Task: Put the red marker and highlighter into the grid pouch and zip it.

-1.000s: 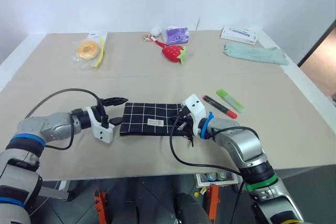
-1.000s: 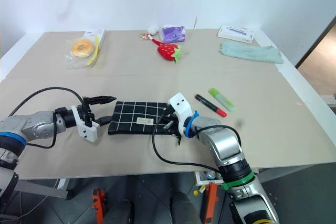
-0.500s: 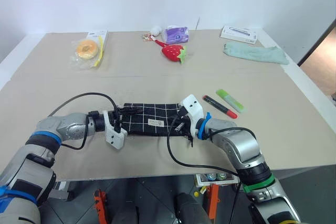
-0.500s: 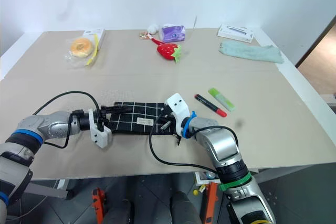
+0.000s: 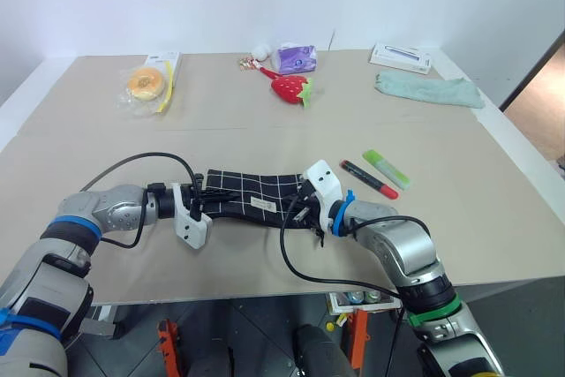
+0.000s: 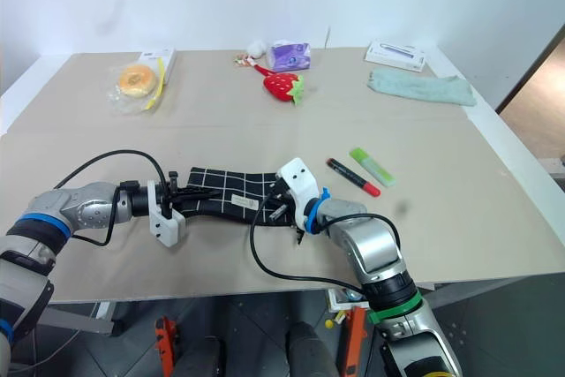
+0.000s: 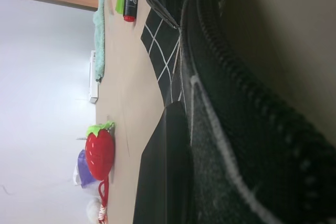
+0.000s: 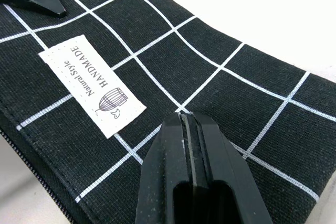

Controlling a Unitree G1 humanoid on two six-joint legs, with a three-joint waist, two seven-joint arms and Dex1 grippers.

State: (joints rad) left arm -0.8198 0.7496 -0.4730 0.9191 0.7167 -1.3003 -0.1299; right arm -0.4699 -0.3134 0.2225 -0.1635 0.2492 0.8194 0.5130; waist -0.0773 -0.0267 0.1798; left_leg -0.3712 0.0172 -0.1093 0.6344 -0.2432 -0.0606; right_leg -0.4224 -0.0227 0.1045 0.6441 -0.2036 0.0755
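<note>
Black white-gridded grid pouch [image 5: 252, 198] (white label)

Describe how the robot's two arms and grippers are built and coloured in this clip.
Both arms are silver-grey metal with blue rings; the right also has a green ring near the elbow. Each wrist carries a white block, with a black cable looping from it. The left gripper and right gripper each have two slim black fingers.
</note>
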